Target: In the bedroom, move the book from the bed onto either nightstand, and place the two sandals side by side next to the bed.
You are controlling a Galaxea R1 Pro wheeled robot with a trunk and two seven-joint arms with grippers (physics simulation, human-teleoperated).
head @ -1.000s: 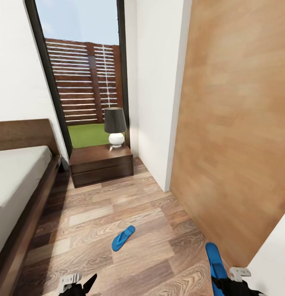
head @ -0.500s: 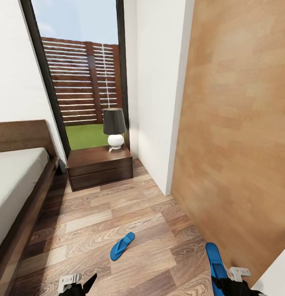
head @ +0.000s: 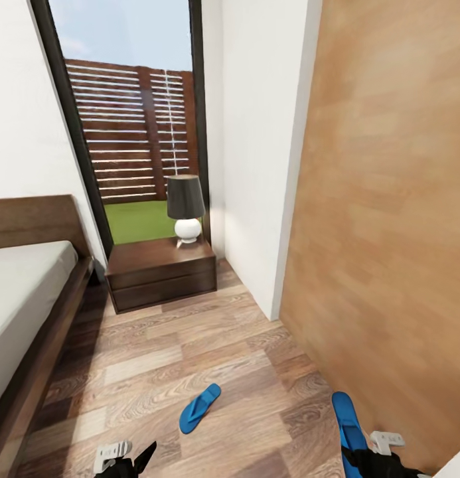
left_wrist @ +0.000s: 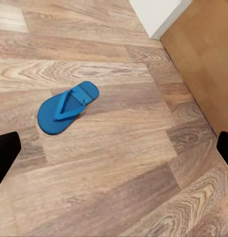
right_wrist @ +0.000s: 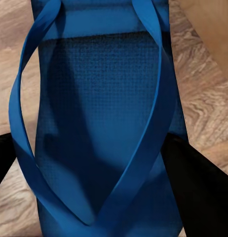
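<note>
Right gripper (head: 362, 458) at 5 o'clock in the head view, clamped on a blue sandal (head: 346, 421) with dark fingers (right_wrist: 203, 187) against both edges of the sole. Left gripper (head: 127, 458) at 7 o'clock, spread wide and holding nothing. Second sandal (head: 199, 408) flat on the wood floor (head: 156, 372) near 6 o'clock, apart from both. Bed (head: 30, 299) at 9 o'clock, nightstand (head: 160, 272) with lamp (head: 185, 206) toward 11 o'clock beside it
</note>
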